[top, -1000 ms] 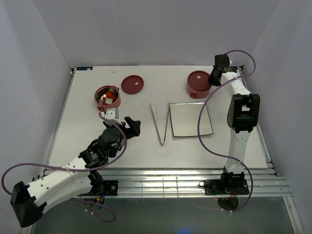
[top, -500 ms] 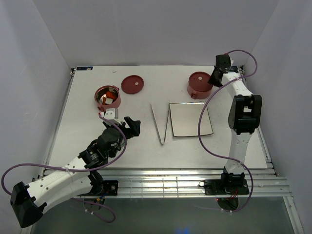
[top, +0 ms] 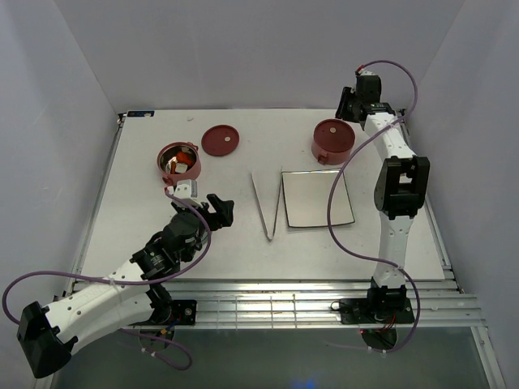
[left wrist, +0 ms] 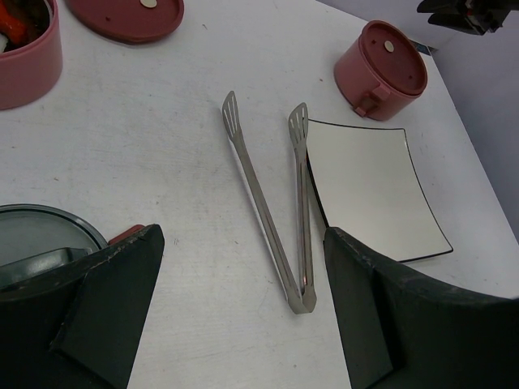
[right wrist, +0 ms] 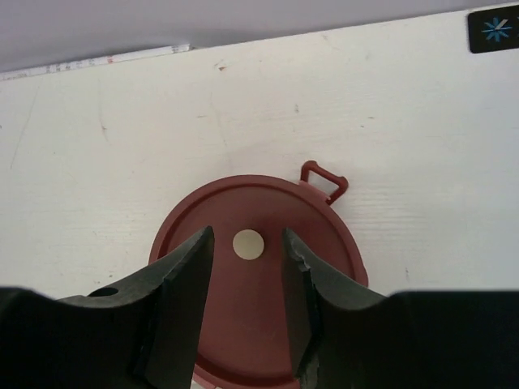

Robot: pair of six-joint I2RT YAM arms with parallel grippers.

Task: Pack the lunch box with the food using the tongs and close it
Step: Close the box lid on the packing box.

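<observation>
The left arm (top: 105, 296) reaches well above the surface, jaws spread wide and empty, short of the tongs (left wrist: 264, 211) lying beside the plate (left wrist: 373, 186), while the right arm (top: 397, 186) stands tall, jaws parted above the lidded bowl (right wrist: 243, 203).

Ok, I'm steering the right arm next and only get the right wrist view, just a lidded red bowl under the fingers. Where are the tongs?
Observer: The tongs lie flat just left of the square plate, unheld.
Operator: And the other bowl?
Observer: The open bowl at rear left has food inside; a loose lid lies beside it.
Operator: Left gripper?
Observer: The left gripper is open, hovering left of the tongs.
</observation>
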